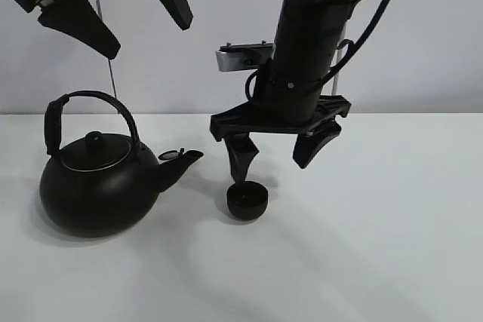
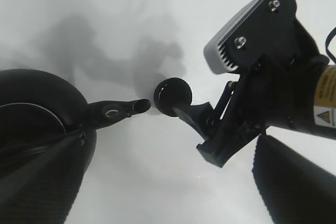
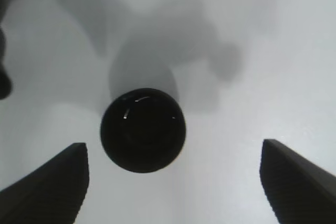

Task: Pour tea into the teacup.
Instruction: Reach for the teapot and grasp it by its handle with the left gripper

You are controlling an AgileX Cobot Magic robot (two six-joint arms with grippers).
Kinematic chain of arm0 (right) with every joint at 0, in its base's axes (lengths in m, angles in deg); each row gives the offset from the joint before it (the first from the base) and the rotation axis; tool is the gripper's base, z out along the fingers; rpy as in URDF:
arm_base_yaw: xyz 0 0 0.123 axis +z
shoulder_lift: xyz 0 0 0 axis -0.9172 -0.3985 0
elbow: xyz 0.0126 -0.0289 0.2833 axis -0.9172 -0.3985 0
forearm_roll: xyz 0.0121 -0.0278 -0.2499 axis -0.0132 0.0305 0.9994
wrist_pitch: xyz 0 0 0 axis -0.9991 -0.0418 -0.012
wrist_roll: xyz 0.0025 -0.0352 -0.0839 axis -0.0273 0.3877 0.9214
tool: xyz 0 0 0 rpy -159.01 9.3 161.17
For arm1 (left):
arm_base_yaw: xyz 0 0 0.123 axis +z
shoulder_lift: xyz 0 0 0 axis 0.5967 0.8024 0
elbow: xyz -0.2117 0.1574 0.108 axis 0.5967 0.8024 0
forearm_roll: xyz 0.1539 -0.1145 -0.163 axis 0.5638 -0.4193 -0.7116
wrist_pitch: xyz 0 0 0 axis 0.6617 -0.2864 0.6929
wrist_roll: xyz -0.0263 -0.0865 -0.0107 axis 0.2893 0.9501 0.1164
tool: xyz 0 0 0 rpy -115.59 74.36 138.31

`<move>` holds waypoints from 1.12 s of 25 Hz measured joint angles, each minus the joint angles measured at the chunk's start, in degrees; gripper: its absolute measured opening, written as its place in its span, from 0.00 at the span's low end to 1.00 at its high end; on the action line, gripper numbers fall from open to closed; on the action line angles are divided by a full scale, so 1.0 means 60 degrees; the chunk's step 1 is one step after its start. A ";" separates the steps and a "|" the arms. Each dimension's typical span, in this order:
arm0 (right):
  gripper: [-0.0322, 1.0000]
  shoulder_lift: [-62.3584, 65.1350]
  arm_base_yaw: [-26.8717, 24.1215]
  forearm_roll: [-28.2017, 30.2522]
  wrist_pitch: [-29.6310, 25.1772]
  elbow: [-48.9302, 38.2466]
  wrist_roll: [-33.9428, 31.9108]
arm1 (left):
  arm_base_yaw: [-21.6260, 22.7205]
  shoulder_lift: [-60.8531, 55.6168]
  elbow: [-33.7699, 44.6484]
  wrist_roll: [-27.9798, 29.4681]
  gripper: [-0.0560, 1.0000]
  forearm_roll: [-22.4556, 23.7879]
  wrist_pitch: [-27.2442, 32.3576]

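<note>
White tabletop (image 1: 392,262) before a plain pale wall. The teacup (image 1: 247,201) stands upright at lower centre of the exterior frame, just right of the spout (image 1: 187,158) of the kettle (image 1: 94,186) and apart from it. Judged from the task, this placing lets the kettle tip toward the cup with little travel. The kettle sits at centre left, lid on, its arched handle (image 1: 83,96) raised. The right gripper (image 1: 273,167) hangs directly over the cup, fingers spread wide, gripping nothing. The left gripper (image 1: 149,35), at upper left, is likewise spread and empty. It hangs high above the handle, presumably poised to descend on it.

In the exterior view one right finger seems to meet the cup's rim. The right wrist view corrects this: bare table shows between the cup and both fingers, the cup lying nearer one of them. The left wrist view alone shows the spout mouth aimed at the cup across a narrow gap. No view settles whether the dark cup holds liquid. Only the exterior view shows the grippers' relative heights.
</note>
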 joint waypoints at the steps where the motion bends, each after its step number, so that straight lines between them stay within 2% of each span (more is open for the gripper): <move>1: 0.62 0.0027 -0.0122 0.0000 -0.0056 0.0000 -0.0056 | 0.0000 0.0000 0.0000 0.0000 0.65 0.0000 0.0000; 24: 0.63 0.3261 -0.2852 -0.0117 -0.1761 0.0000 -0.1135 | 0.0000 0.0000 0.0000 0.0000 0.65 0.0000 0.0000; 28: 0.63 0.3398 -0.3041 -0.0117 -0.2026 0.0000 -0.1163 | 0.0000 0.0000 0.0000 0.0000 0.65 0.0000 0.0000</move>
